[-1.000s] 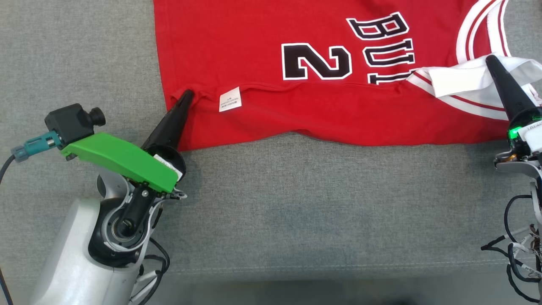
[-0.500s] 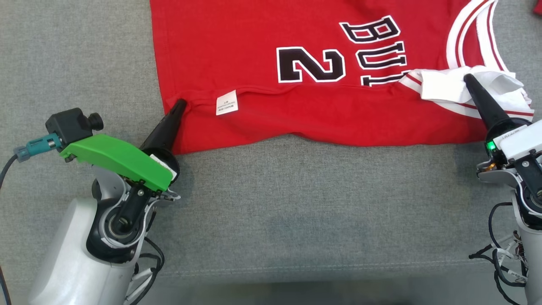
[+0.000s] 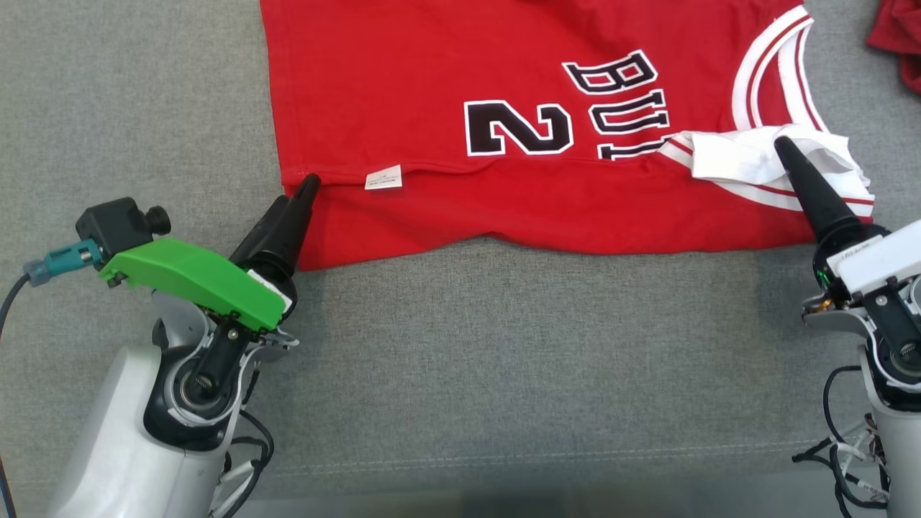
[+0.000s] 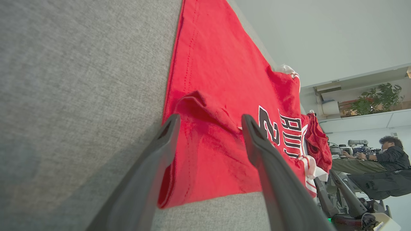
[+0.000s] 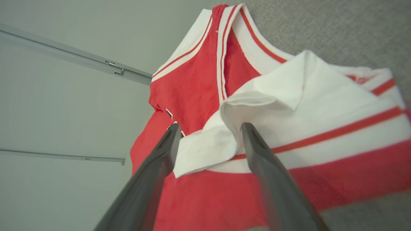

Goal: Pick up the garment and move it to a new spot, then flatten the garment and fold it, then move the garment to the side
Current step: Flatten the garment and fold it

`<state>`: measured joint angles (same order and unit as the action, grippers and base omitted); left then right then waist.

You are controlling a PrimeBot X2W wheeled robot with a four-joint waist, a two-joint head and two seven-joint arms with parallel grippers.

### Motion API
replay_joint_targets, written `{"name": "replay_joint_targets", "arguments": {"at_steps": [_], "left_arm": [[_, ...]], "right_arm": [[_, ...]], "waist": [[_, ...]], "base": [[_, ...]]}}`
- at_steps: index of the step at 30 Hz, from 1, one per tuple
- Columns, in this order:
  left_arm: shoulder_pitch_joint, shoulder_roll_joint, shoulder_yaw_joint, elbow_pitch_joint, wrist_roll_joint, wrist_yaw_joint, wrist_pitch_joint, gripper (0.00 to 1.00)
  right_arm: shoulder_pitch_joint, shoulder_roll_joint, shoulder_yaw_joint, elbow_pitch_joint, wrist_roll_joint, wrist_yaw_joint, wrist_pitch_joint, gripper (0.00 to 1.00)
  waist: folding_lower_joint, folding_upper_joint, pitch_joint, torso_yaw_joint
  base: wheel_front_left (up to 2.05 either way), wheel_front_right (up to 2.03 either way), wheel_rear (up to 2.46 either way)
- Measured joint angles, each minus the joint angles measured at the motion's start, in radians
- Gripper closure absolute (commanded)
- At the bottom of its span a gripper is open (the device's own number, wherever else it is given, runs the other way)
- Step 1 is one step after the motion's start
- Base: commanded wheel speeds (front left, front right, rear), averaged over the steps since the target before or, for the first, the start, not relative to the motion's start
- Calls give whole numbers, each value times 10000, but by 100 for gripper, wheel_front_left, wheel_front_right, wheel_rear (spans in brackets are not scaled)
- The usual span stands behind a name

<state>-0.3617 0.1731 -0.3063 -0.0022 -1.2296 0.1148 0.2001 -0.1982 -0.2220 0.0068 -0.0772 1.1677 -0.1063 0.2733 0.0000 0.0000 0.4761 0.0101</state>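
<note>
Grey woven upholstery [image 3: 504,345] stretches across the near ground. The robot's two pale arms come up from its near edge, the left one carrying a bright green plastic cover [image 3: 194,277] and a small black camera [image 3: 119,219].

Further out, the left gripper [image 3: 306,188] points at the near left corner of the red sleeveless basketball jersey [image 3: 446,86]. The right gripper [image 3: 784,151] rests its tip on the jersey's crumpled white striped armhole trim [image 3: 727,155].

From the head camera the left gripper shows two fingers slightly apart, but the right one looks like one dark spike, and I cannot judge its spread there. The wrist cameras settle it. The left fingers [image 4: 160,150] stand apart with a puckered red hem corner lying loose between them, and the right fingers [image 5: 160,154] stand apart around a curled white fold, clamping nothing.

The jersey lies flat across the far half of the upholstery. Its near edge is folded over, showing a small white care label [image 3: 383,178], and a black "2" and lettering are printed beyond.

Another bunched red cloth [image 3: 899,36] sits at the far right corner. The left wrist camera also catches a seated person [image 4: 382,163] and a leafy green plant [image 4: 375,99] across the room.
</note>
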Motion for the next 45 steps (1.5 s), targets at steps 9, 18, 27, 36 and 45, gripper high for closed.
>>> {"name": "replay_joint_targets", "arguments": {"at_steps": [9, 18, 27, 36, 45], "left_arm": [[915, -449, 341, -600, -721, -2, -265, 0], [1645, -761, 29, -1091, -1062, 2, -163, 0], [2009, -761, -15, -1250, -1122, 15, -163, 0], [2038, -759, 96, -1381, -1122, 15, -180, 0], [1964, -713, 215, -1411, -1024, 15, -267, 0]], "right_arm": [[1214, 341, -165, -763, 128, 46, -203, 0], [1891, 537, -562, -867, 267, 31, -531, 0], [2186, 566, -953, -830, 399, -12, -736, 0], [2287, 696, -1011, -821, 468, -8, -941, 0], [2259, 782, -974, -750, 466, 13, -1026, 0]], "waist": [[0, 0, -411, -122], [0, 0, -282, -305], [0, 0, -68, -332], [0, 0, 138, -347], [0, 0, 240, -343]], "base": [[0, 0, 0], [0, 0, 0], [0, 0, 0], [0, 0, 0], [0, 0, 0]]}}
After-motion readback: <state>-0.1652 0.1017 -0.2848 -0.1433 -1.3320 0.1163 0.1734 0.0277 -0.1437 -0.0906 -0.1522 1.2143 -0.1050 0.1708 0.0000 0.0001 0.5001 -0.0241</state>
